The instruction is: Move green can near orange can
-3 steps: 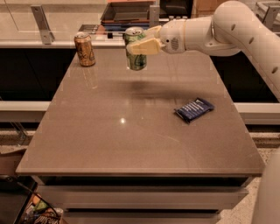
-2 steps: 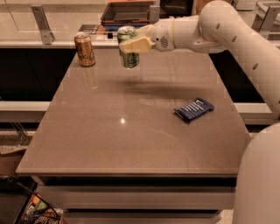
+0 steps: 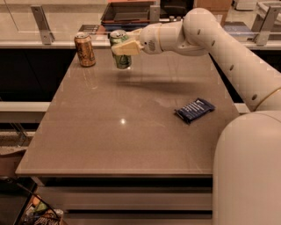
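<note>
Two cans sat near the table's (image 3: 109, 145) far left edge, the orange can (image 3: 84, 49) upright and the green can (image 3: 122, 60) clamped in the gripper (image 3: 121, 48) just beside it, open tabletop stretching toward a blue packet (image 3: 194, 110).

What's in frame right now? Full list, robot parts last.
green can: 1, green, held just above the table's far left area, right of the orange can
orange can: 1, orange-brown, upright at the table's far left corner
packet: 1, dark blue, flat on the table's right side
table: 1, grey-brown, centre of view
tray: 1, dark, behind the table's far edge
gripper: 1, cream, clamped on the green can
arm: 1, white, reaching in from the right
robot body: 1, white, lower right corner
</note>
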